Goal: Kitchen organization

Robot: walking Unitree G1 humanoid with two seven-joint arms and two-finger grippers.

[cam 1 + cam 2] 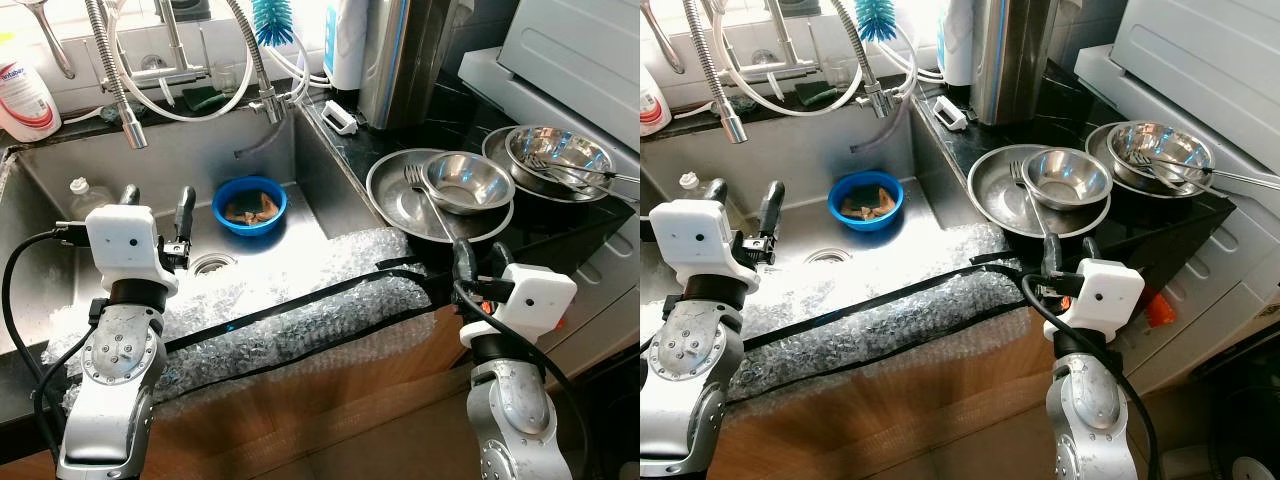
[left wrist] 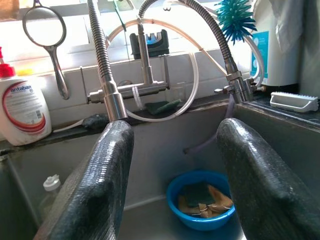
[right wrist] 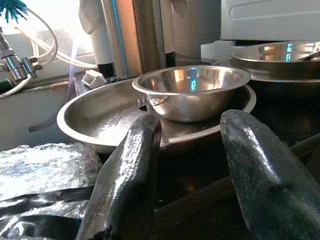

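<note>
Grippers are both hanging empty with fingers apart: your right gripper (image 1: pixel 478 262) is facing the steel bowl (image 1: pixel 467 181) nested in the wide pan (image 1: pixel 392 195) on the counter; reaching carelessly could be knocking the fork (image 1: pixel 424 191) loose. Your left gripper (image 1: pixel 157 205) is hovering over the sink (image 1: pixel 60 170).

"antabax" on white bottle (image 2: pixel 22 107)

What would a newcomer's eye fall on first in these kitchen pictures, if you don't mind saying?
Probably the bright blue bowl in the steel sink, holding brownish scraps, with the open left gripper raised over the sink beside it. Next, the shiny steel bowl and a fork in a wide steel pan on the dark counter, just beyond the open right gripper. Bubble wrap covers the sink's front edge.
</note>
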